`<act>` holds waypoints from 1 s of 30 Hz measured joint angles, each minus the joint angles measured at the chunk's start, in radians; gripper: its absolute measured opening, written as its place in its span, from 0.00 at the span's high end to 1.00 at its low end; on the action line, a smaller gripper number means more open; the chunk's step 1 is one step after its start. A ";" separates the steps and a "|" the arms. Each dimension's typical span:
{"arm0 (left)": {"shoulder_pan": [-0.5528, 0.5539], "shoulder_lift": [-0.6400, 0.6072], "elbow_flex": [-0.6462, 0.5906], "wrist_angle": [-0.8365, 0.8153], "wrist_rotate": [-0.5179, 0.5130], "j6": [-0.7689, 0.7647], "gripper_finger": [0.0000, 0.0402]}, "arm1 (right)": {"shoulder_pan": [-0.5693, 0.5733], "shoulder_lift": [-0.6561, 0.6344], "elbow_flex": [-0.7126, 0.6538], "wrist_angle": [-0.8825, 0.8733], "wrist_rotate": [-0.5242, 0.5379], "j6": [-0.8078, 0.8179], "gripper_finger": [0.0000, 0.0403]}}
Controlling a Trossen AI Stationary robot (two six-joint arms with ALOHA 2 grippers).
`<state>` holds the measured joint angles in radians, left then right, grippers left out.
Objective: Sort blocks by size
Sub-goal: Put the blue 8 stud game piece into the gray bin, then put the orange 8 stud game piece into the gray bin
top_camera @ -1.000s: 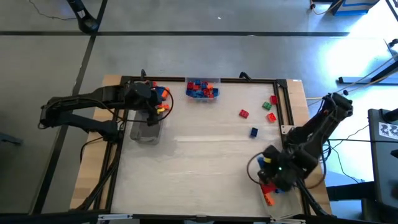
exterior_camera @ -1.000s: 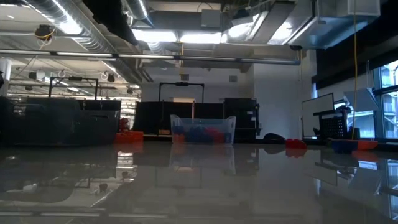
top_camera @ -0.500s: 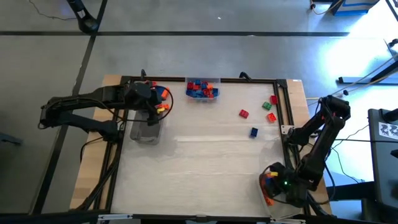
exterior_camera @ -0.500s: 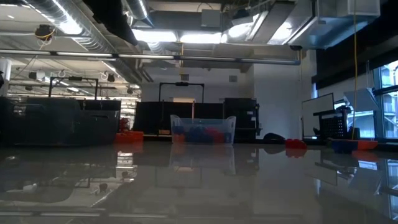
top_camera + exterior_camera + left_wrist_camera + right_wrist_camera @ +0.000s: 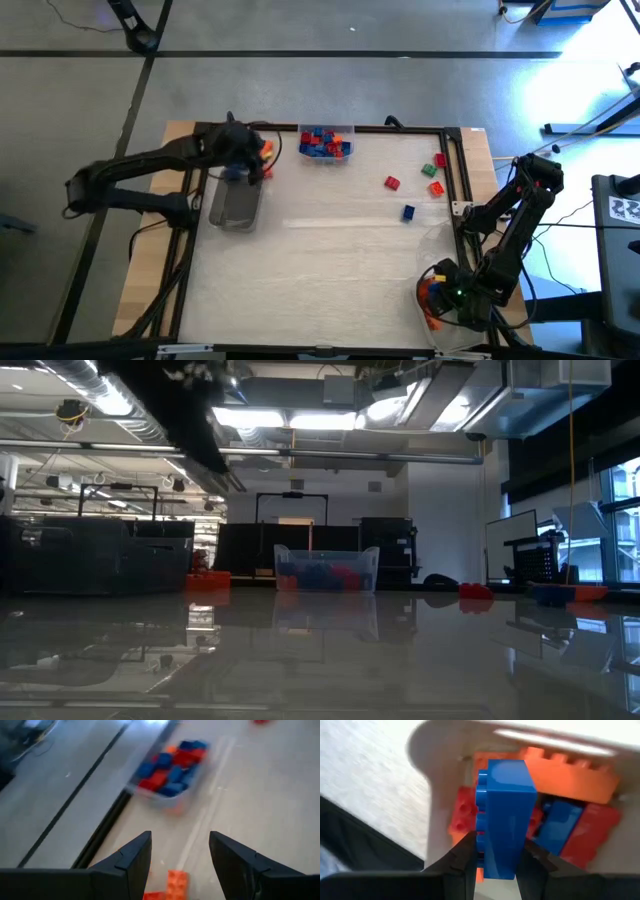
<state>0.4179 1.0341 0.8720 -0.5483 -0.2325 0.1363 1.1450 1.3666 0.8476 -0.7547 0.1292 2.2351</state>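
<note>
At the table's far left corner the left gripper (image 5: 243, 160) hangs over a small heap of orange and red blocks (image 5: 262, 163), its two dark fingers (image 5: 132, 861) spread apart with nothing between them; in its wrist view one orange block (image 5: 176, 882) lies on the pale table covering just below the gap. Just nearer the camera than that heap, a clear tray (image 5: 234, 205) with something blue at its far end stands along the left rail of the black frame. Further right, at the middle of the far edge, a second clear tray (image 5: 325, 143) holds a pile of blue and red blocks; the low view shows it as a see-through box (image 5: 326, 569) with the same colours inside. To the right of it, on the white-covered table (image 5: 320, 270), loose blocks lie scattered and well apart from one another: a red block (image 5: 392, 183), a green block (image 5: 428, 170) with a red one (image 5: 440, 159) beside it, an orange-red block (image 5: 436, 188), and a small blue block (image 5: 408, 212) a little nearer. At the near right corner the right gripper (image 5: 458, 298) is low over a third container (image 5: 440, 820) filled with orange, red and blue blocks (image 5: 429, 292). Its fingers are clamped on a blue block (image 5: 506, 817), held upright with its studs facing sideways, just above the orange and red pieces in that container.
</note>
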 joint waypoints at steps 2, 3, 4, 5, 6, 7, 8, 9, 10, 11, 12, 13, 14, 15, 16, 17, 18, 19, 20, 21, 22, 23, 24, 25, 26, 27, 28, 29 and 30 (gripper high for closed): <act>0.057 0.037 -0.010 0.021 0.000 -0.018 0.54 | 0.000 0.000 -0.001 -0.001 -0.001 0.007 0.74; 0.081 0.062 -0.010 0.038 0.000 -0.025 0.54 | 0.000 0.000 -0.001 0.006 -0.004 0.008 0.74; 0.103 0.089 -0.010 0.055 0.000 -0.030 0.54 | 0.000 0.000 -0.001 0.005 -0.006 0.008 0.74; 0.125 0.118 -0.010 0.065 0.000 -0.031 0.54 | 0.000 0.000 -0.001 0.002 -0.007 0.009 0.74; 0.145 0.148 -0.010 0.077 0.000 -0.030 0.54 | 0.000 0.000 -0.001 0.002 -0.007 0.009 0.74; 0.162 0.180 -0.010 0.096 0.000 -0.029 0.54 | 0.000 0.000 -0.001 0.001 -0.006 0.009 0.73; 0.181 0.211 -0.009 0.106 0.000 -0.029 0.54 | 0.000 0.000 -0.001 -0.004 -0.006 0.012 0.72; 0.200 0.240 -0.009 0.103 0.000 -0.030 0.54 | 0.000 0.000 -0.001 -0.006 -0.007 0.017 0.71; 0.219 0.269 -0.009 0.102 0.000 -0.030 0.54 | 0.000 0.000 -0.001 -0.004 -0.012 0.028 0.69; 0.237 0.297 -0.009 0.109 0.000 -0.031 0.54 | 0.000 0.000 -0.001 -0.002 -0.028 0.040 0.66; 0.254 0.323 -0.009 0.115 0.000 -0.032 0.54 | 0.000 0.000 -0.001 -0.001 -0.044 0.047 0.64; 0.270 0.346 -0.009 0.116 0.000 -0.035 0.54 | 0.000 0.000 -0.001 0.003 -0.058 0.056 0.60; 0.286 0.370 -0.008 0.115 0.004 -0.036 0.54 | -0.001 -0.003 -0.001 0.007 -0.073 0.061 0.57; 0.300 0.393 -0.005 0.115 0.010 -0.037 0.54 | -0.002 -0.007 -0.001 0.010 -0.087 0.066 0.54; 0.313 0.415 0.000 0.116 0.011 -0.044 0.54 | -0.002 -0.013 -0.001 0.012 -0.102 0.073 0.51; 0.326 0.436 0.003 0.118 0.012 -0.050 0.54 | -0.002 -0.020 -0.001 0.016 -0.113 0.086 0.48; 0.336 0.456 0.009 0.121 0.013 -0.057 0.54 | -0.002 -0.027 0.000 0.022 -0.124 0.093 0.46; 0.347 0.474 0.013 0.133 0.013 -0.066 0.54 | -0.002 -0.035 0.003 0.022 -0.131 0.097 0.45; 0.356 0.490 0.015 0.153 0.013 -0.073 0.54 | -0.002 -0.042 0.006 0.021 -0.135 0.101 0.43; 0.362 0.504 0.017 0.166 0.013 -0.079 0.54 | -0.002 -0.051 0.010 0.019 -0.142 0.106 0.43; 0.367 0.518 0.020 0.177 0.014 -0.084 0.54 | -0.002 -0.059 0.016 0.020 -0.147 0.110 0.42; 0.372 0.532 0.023 0.181 0.019 -0.091 0.54 | -0.002 -0.065 0.021 0.020 -0.149 0.111 0.42; 0.375 0.545 0.025 0.182 0.027 -0.099 0.54 | -0.002 -0.071 0.026 0.021 -0.149 0.109 0.42; 0.378 0.558 0.025 0.180 0.043 -0.105 0.54 | -0.002 -0.073 0.033 0.021 -0.149 0.104 0.43; 0.378 0.572 0.025 0.179 0.061 -0.109 0.54 | -0.002 -0.074 0.045 0.021 -0.149 0.099 0.43; 0.377 0.585 0.025 0.180 0.074 -0.111 0.54 | -0.002 -0.075 0.054 0.018 -0.149 0.094 0.43; 0.374 0.595 0.025 0.180 0.076 -0.111 0.54 | -0.002 -0.077 0.061 0.008 -0.149 0.091 0.43; 0.372 0.605 0.025 0.182 0.076 -0.111 0.54 | -0.002 -0.079 0.068 -0.005 -0.149 0.091 0.43; 0.370 0.614 0.025 0.187 0.076 -0.112 0.54 | -0.002 -0.080 0.074 -0.014 -0.148 0.091 0.43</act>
<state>0.7879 1.6483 0.8967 -0.3615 -0.1562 0.0240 1.1431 1.2869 0.9221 -0.7683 -0.0189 2.3260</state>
